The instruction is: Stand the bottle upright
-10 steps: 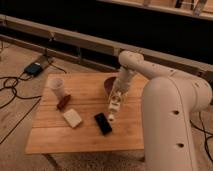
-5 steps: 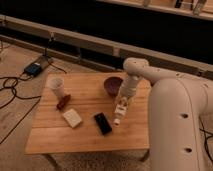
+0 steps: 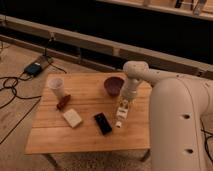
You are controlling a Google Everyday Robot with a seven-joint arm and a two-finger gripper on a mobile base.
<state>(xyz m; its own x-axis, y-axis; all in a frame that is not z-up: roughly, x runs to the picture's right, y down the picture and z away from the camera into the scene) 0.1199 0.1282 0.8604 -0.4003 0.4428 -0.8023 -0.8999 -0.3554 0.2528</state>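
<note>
placement step, by the look of it: gripper (image 3: 123, 103) is low over the right side of the wooden table (image 3: 50, 137), fingers clamped on the top end of the bottle (image 3: 121, 115). the bottle hangs near vertical just right of the black phone (image 3: 103, 123). cannot tell whether its lower end touches the wood. next move calls for seating it flat, releasing, then lifting straight off without tipping it.

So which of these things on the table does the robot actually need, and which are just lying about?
In the job: the bottle, held in the gripper above the table's right side.
Just lying about: white cup, dark bowl, black phone, white block, small reddish thing.
</note>
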